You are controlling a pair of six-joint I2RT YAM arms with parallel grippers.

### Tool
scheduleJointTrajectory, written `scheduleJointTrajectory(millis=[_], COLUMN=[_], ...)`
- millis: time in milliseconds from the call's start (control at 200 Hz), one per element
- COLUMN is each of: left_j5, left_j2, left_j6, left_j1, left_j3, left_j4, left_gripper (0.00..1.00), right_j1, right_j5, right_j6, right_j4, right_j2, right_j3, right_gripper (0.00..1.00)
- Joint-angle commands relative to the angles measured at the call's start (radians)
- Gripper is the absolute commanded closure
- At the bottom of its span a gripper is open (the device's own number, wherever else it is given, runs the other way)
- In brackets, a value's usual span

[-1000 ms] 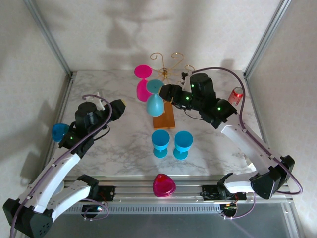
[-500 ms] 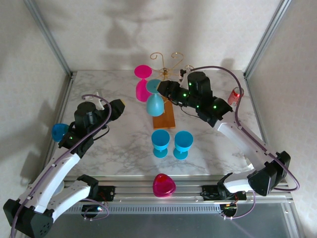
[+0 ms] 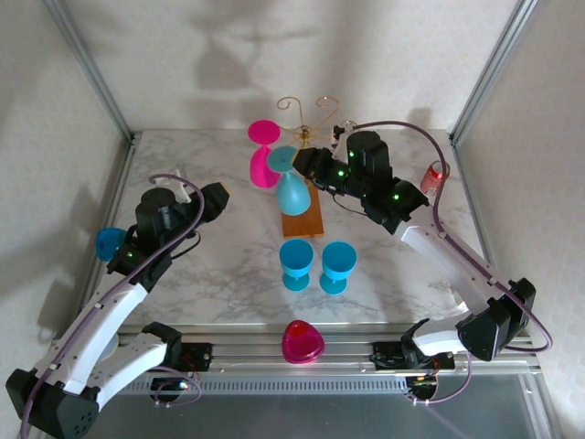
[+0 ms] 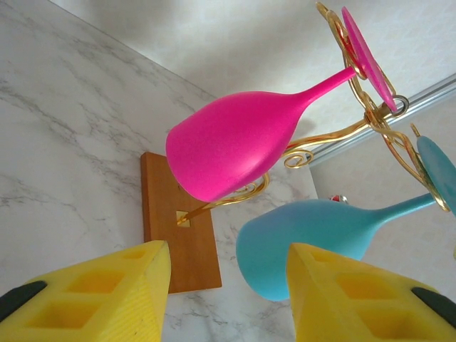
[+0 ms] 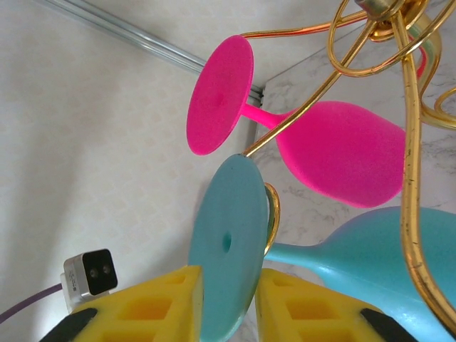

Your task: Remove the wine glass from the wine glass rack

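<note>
The wine glass rack (image 3: 307, 112) is a gold wire stand on an orange-brown wooden base (image 3: 304, 222). A pink wine glass (image 3: 263, 165) and a blue wine glass (image 3: 292, 192) hang upside down from its scroll arms. My right gripper (image 3: 303, 165) is part open around the blue glass's round foot (image 5: 231, 242), which sits edge-on between the yellow fingers (image 5: 160, 299) beside a gold scroll (image 5: 273, 214). My left gripper (image 3: 218, 198) stands open to the left of the rack. In its wrist view the pink glass (image 4: 231, 146), blue glass (image 4: 306, 242) and base (image 4: 178, 228) lie ahead.
Two blue cups (image 3: 295, 263) (image 3: 337, 266) stand in front of the wooden base. A pink cup (image 3: 303, 341) lies at the table's front edge. Another blue cup (image 3: 111, 242) sits behind my left arm. A red can (image 3: 434, 173) stands at the right.
My right gripper has partly closed around the blue glass's foot. The blue glass has shifted slightly. The left arm has barely moved.
</note>
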Motion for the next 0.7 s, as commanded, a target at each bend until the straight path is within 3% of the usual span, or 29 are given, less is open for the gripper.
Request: scheduleJointTrajectory(millis=[0,556,696], left_j5=[0.014,0.014,0.013], left_j2=[-0.020,-0.034,-0.039], left_j6=[0.023,0.032,0.035], left_j1=[0.015,0.027,0.031], left_j3=[-0.010,-0.011,-0.011], left_j4=[-0.005,-0.022,-0.028], left_gripper=[0.54,0.54,0.54], right_j1=[0.005,0.003,0.004], right_j5=[0.025,0.023,0.016], right_j6=[0.006,0.024,0.030], right_j4=[0.028,0.037,0.043], right_j2=[0.005,0.027,0.034], right_j3=[-0.005,-0.011,-0.009], right_gripper=[0.75,0.74,0.78])
